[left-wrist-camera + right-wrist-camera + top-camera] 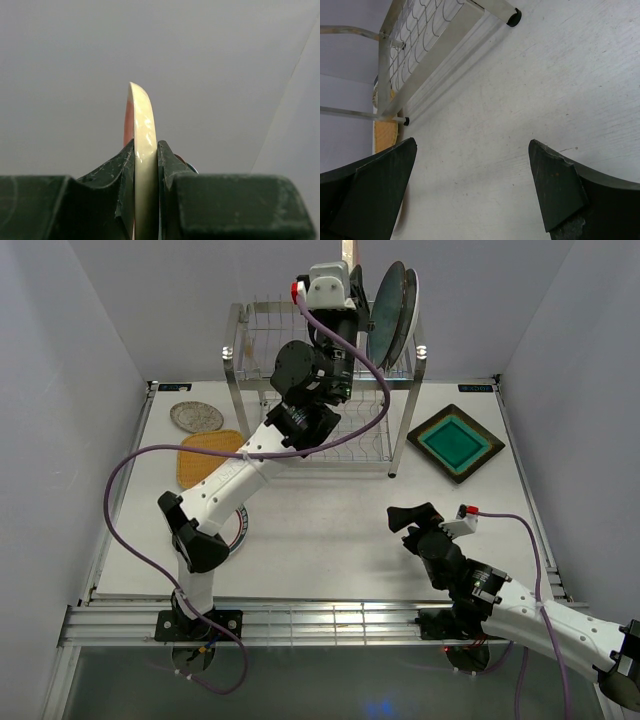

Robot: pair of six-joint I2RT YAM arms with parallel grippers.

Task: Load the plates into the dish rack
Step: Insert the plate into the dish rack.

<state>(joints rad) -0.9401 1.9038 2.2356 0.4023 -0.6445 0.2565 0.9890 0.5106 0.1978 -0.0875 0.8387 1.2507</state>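
Loading step: left gripper (pixel 146 152) clamps cream plate (pixel 141 115) edgewise above rack (pixel 250 350); next, probably lowering it to seat upright; right gripper (pixel 470 170) spread wide.

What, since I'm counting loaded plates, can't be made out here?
Left wrist: the cream, pink-faced plate shows edge-on only; rack outside the frame.
Top external: dark upright plates in the shiny steel wire rack overlap; count unclear.
Top external: left arm covers a patterned-rim plate.

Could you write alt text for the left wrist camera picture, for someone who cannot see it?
The left gripper pinches a cream plate seen edge-on, pink on its left face, standing upright between two dark fingers. Behind is plain grey wall.
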